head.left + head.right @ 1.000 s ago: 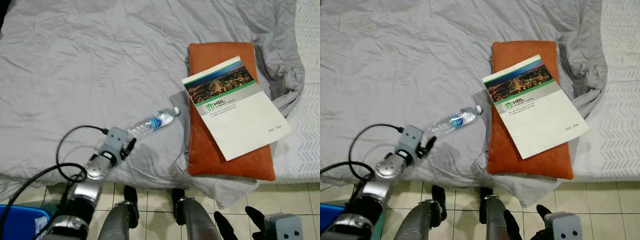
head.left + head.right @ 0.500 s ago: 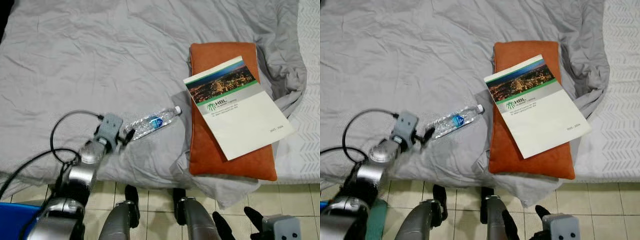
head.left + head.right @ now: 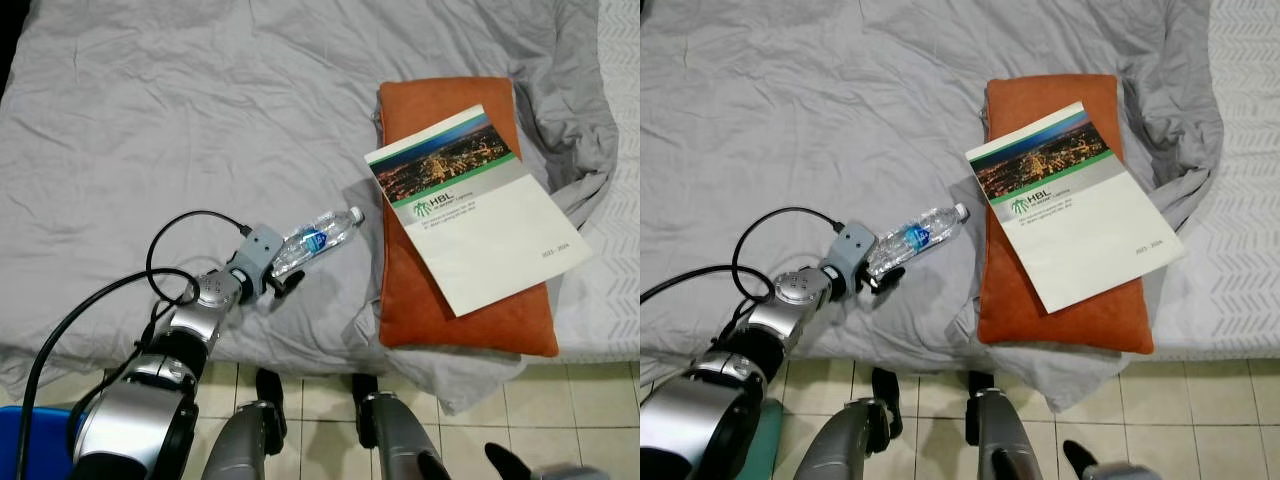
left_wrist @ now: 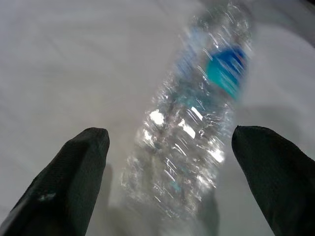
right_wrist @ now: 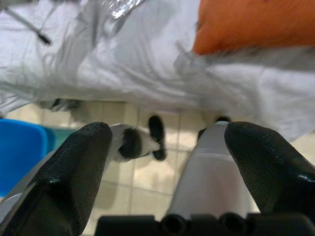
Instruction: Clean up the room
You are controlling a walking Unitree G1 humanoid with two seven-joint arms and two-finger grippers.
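While the left gripper (image 4: 167, 162) reaches over the bed's near edge, its two black fingers (image 4: 66, 182) stand wide apart, one on either side of the base of a clear plastic water bottle (image 3: 315, 240); contact cannot be told, the wrist view being blurred. Bottle lies on its side on the wrinkled grey sheet (image 3: 180, 110), white cap pointing toward 2 o'clock, blue label at mid-body. At 3 o'clock from the bottle, just beside it, an orange cushion (image 3: 440, 300) lies flat, with a white booklet (image 3: 478, 210) on top, skewed, bearing a city-lights photo and a green stripe. Right gripper (image 5: 170, 167) is held high over the tiled floor (image 5: 147, 182) beside the robot's legs, fingers spread wide, holding nothing. Blue bin (image 5: 19, 147) stands on the floor near the bed's edge.
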